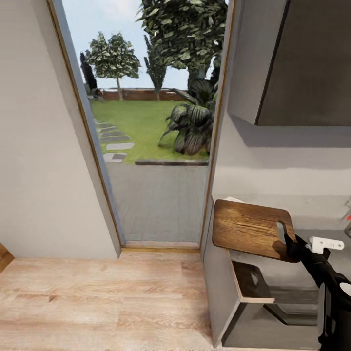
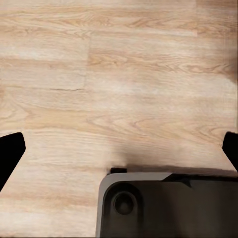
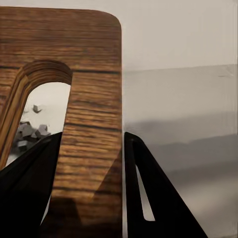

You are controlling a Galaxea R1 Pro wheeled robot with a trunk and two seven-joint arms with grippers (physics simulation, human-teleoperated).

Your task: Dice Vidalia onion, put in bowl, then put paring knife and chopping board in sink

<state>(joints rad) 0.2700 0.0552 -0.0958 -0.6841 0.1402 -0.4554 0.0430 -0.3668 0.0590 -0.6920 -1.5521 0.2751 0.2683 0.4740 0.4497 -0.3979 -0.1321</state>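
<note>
- The right arm came in from the lower right corner of the head view, reaching up and leftward, with its black right pincer (image 1: 291, 245) clamped on the chopping board (image 1: 248, 228) at the handle end, right beside the slot hole.
- The right wrist view showed it well — one dark finger (image 3: 29, 191) on the slot side, the other past the board's (image 3: 94, 124) outer edge, so the wooden strip between slot and edge sat squeezed between them.
- The board was held up over the grey tabletop (image 1: 312, 231), roughly flat with a slight tilt. Its long axis ran left to right in the head view, with the slot end toward the pincer and the plain end poking out toward the open doorway (image 1: 151, 146).
- Through the slot, small grey diced bits (image 3: 29, 134) were visible on something white below.
- The left pincer (image 2: 119, 148) hung over the wooden floor (image 2: 124, 74) with its fingertips spread wide — released, holding nothing.
</note>
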